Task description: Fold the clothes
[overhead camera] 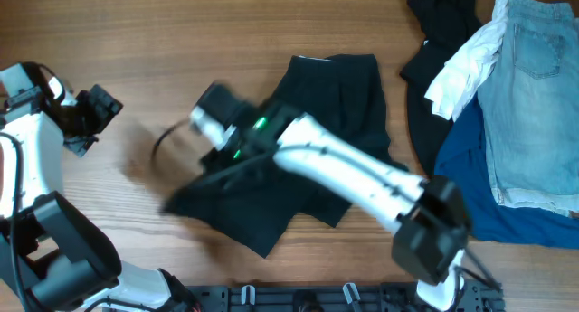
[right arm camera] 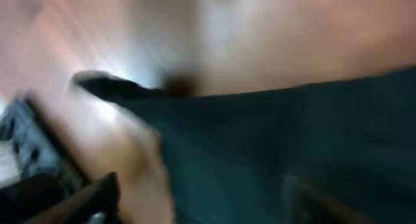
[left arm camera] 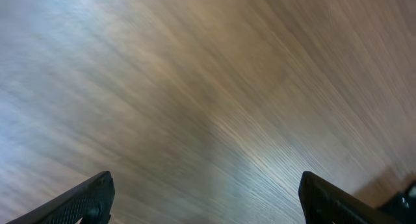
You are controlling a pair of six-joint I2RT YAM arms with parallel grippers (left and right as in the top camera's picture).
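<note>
The black garment lies crumpled mid-table, with a pale sliver at its top edge, too small to read. The right gripper hangs over its left end. The blurred right wrist view shows its fingers spread wide above dark cloth, gripping nothing. The left gripper is well apart, gaping over bare wood. Only the overhead view shows the pile at right: denim, white, blue, black.
</note>
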